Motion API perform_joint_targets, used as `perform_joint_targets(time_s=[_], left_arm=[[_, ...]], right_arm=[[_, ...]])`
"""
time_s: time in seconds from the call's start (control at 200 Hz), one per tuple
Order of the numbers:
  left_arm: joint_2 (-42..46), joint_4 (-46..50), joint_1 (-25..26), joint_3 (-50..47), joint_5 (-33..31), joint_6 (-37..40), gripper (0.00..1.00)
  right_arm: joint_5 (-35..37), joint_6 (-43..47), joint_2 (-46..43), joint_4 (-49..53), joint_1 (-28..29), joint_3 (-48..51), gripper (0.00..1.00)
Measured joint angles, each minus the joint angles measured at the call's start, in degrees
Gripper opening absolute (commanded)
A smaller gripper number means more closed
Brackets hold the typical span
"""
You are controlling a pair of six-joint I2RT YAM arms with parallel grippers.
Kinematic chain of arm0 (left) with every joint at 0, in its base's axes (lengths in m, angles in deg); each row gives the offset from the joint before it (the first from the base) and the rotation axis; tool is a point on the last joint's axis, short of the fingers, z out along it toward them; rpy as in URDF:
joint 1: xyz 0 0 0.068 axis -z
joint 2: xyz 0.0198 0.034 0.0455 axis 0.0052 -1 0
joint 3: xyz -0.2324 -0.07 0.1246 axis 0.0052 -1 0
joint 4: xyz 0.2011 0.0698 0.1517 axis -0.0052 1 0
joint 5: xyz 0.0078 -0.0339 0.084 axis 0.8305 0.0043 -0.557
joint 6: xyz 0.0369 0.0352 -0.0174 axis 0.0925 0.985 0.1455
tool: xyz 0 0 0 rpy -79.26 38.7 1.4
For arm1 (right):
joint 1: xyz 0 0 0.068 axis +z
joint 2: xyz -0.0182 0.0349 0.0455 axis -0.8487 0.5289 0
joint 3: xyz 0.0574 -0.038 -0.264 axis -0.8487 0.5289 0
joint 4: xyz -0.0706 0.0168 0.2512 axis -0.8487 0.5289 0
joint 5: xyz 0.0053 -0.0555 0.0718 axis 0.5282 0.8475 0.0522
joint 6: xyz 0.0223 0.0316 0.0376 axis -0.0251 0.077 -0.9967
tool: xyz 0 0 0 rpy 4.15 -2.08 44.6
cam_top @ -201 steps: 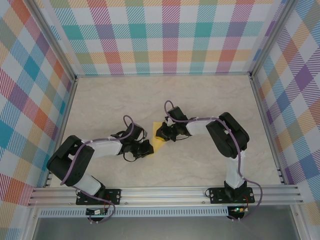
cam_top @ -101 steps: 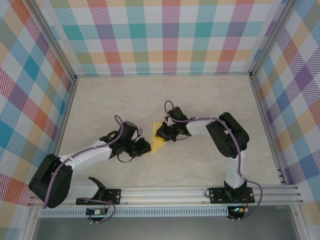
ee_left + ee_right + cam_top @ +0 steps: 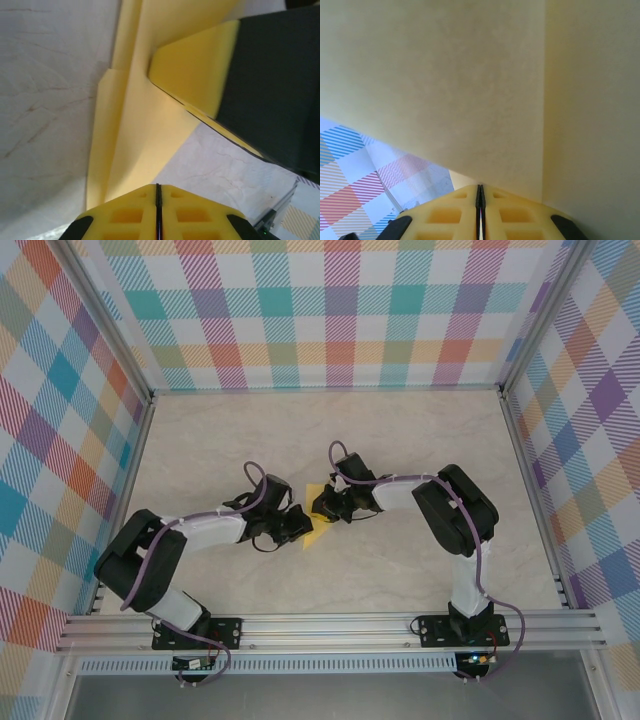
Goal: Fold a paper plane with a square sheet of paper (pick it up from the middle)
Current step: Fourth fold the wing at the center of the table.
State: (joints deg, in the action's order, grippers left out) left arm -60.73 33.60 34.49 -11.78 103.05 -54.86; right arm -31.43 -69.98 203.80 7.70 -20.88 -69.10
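Note:
The square sheet of paper (image 3: 311, 494) is bright yellow and partly folded, lying mid-table between both grippers. In the left wrist view the paper (image 3: 145, 135) lies creased on the marble, with a narrow folded strip along its left side. My left gripper (image 3: 158, 186) is shut, its tip at the sheet's near edge (image 3: 297, 524). My right gripper (image 3: 322, 508) is shut on a raised flap of the paper (image 3: 470, 90), which meets its tip (image 3: 479, 186). One of the right gripper's fingers (image 3: 200, 65) shows over the sheet in the left wrist view.
The marble tabletop (image 3: 400, 440) is walled by plaid panels (image 3: 340, 310) at the back and both sides. An aluminium rail (image 3: 330, 625) runs along the near edge by the arm bases. Both forearms lie low and close together at the table's middle.
My left arm swung out at the elbow and came back, and its gripper has crept up and slightly toward the back, at the paper's edge. The right gripper has stayed in place.

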Motion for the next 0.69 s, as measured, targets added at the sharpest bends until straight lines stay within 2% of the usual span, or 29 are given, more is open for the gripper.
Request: perform_joint_targets(time_s=[0.31, 0.695], left_arm=[[-4.4, 1.0, 0.1, 0.7, -1.8, 1.3, 0.02], [-1.6, 1.1, 1.4, -1.5, -5.5, 2.9, 0.01]], right_arm=[[0.2, 0.0, 0.1, 1.6, 0.0, -1.0, 0.12], [0.9, 4.2, -0.6, 10.3, -1.9, -6.9, 0.10]])
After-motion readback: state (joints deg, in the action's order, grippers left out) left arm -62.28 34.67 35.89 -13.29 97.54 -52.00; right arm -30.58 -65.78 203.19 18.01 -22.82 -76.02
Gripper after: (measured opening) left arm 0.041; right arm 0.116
